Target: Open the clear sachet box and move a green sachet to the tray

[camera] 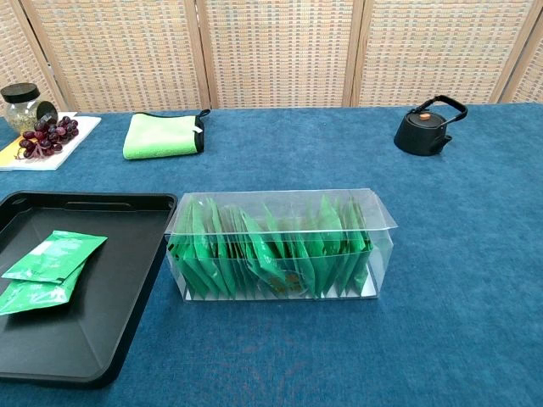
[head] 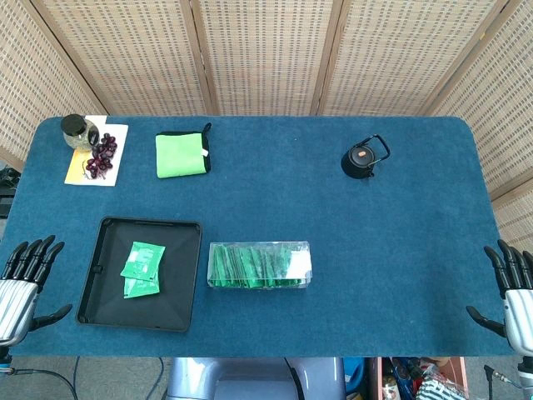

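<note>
The clear sachet box lies on the blue table near its front middle, lid closed, packed with several green sachets. Left of it sits the black tray, and two green sachets lie overlapping inside it. My left hand hovers at the table's front left corner, fingers spread, holding nothing. My right hand is at the front right edge, fingers apart and empty too. Neither hand shows in the chest view.
A green folded cloth lies at the back left. Beside it, a white board holds dark grapes and a glass jar. A small black kettle stands at the back right.
</note>
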Robot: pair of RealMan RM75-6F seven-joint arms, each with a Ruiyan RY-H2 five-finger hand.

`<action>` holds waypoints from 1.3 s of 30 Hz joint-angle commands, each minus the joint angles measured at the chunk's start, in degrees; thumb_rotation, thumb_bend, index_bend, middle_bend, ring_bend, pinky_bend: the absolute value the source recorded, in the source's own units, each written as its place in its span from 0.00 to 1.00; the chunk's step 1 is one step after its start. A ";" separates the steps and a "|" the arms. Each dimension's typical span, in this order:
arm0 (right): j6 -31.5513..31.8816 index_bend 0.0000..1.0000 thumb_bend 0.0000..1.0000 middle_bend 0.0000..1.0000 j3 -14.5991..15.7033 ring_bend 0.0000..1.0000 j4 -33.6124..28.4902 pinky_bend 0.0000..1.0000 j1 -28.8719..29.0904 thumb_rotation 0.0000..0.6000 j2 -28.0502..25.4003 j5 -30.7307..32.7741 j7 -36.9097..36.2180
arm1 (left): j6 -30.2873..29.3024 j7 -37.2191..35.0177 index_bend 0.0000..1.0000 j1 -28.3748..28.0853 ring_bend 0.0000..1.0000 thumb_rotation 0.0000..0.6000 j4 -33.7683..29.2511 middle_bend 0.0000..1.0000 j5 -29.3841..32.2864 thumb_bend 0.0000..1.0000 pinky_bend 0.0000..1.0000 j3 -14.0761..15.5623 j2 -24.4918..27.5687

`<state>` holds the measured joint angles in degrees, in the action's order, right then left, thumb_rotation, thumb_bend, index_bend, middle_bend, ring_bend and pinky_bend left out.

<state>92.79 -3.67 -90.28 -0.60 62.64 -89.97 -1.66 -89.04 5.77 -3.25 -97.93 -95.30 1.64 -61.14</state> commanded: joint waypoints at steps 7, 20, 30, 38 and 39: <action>-0.31 0.00 0.00 0.00 0.13 0.00 0.07 0.00 0.09 1.00 -0.05 -0.05 -0.33 | -0.45 -0.68 0.00 -0.11 0.00 1.00 0.24 0.00 -0.94 0.05 0.00 -0.01 -0.18; -3.39 0.00 0.00 0.00 -0.58 0.00 0.16 0.00 1.51 1.00 -0.33 2.04 -1.59 | 14.53 -5.11 0.00 -14.81 0.00 1.00 1.59 0.00 -6.71 0.05 0.00 -3.60 -5.75; -6.37 0.00 0.00 0.00 -1.42 0.00 0.58 0.00 2.73 1.00 0.30 5.10 -0.32 | 29.44 -4.21 0.00 -27.94 0.00 1.00 1.63 0.00 -4.90 0.05 0.00 -6.93 -12.53; -8.06 0.00 0.00 0.00 -2.02 0.00 1.06 0.00 3.46 1.00 0.55 6.97 -0.01 | 33.28 -4.25 0.00 -32.27 0.00 1.00 1.13 0.00 -1.28 0.05 0.00 -8.93 -15.37; -8.31 0.00 0.00 0.00 -2.09 0.00 1.13 0.00 3.55 1.00 0.58 7.22 0.01 | 33.63 -4.28 0.00 -32.66 0.00 1.00 1.19 0.00 -0.92 0.05 0.00 -9.10 -15.66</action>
<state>84.68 -5.66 -89.26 2.82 63.17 -82.95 -1.67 -55.91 1.59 -35.38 -96.76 -96.73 -7.09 -76.34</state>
